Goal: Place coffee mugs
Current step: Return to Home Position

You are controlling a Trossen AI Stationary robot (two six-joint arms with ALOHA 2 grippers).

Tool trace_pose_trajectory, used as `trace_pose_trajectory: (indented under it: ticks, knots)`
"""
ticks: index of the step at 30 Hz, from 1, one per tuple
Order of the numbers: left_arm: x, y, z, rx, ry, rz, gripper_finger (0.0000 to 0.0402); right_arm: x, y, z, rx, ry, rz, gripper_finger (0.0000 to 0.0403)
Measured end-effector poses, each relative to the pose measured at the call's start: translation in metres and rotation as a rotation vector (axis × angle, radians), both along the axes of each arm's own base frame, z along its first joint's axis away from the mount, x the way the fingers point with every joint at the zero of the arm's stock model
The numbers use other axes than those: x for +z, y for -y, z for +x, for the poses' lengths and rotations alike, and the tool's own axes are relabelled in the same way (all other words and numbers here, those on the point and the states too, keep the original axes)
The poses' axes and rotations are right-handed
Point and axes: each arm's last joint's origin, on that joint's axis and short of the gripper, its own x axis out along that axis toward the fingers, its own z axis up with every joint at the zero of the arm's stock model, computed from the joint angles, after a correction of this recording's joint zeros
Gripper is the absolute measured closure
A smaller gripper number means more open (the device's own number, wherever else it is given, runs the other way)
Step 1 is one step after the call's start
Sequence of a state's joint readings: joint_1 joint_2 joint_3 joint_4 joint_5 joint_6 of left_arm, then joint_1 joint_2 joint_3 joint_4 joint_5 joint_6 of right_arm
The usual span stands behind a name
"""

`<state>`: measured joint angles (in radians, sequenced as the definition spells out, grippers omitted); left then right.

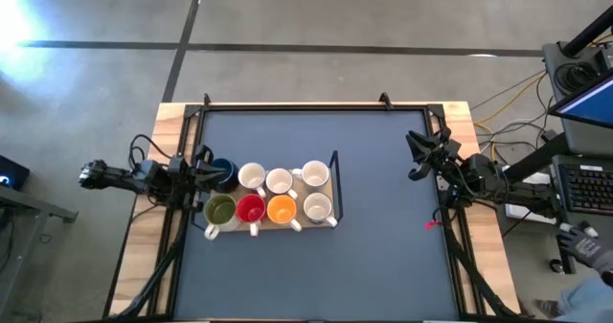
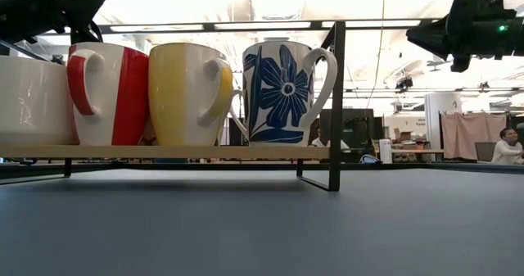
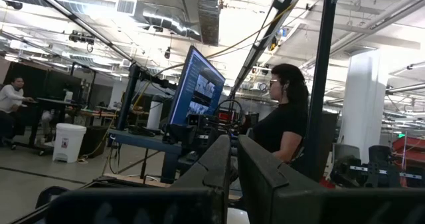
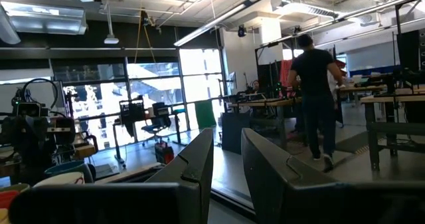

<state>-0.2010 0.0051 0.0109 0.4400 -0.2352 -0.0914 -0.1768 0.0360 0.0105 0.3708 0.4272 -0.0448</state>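
Ceramic mugs (image 1: 278,196) fill the rack (image 1: 334,184) mid-table. Left gripper (image 1: 196,170), fingers nearly shut and empty, hovers beside the blue mug (image 1: 223,173); it should retreat gently. Right gripper (image 1: 419,150) waits slightly open, empty.

Eight coffee mugs (image 1: 278,196) grouped in two rows on a low shelf (image 1: 334,184) left of centre on the table (image 1: 383,256), left gripper (image 1: 203,167) just beside their left end, right gripper (image 1: 419,150) well apart at the right edge.
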Motion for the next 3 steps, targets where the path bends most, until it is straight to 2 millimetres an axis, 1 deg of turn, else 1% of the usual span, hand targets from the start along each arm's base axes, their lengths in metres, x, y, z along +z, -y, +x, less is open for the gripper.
trace_pose_trajectory:
  ticks: [3]
  knots:
    - [0.0000, 0.0000, 0.0000, 0.000, 0.000, 0.000, 0.0391, -0.0001, 0.0000, 0.0000, 0.000, 0.000, 0.000, 0.0335]
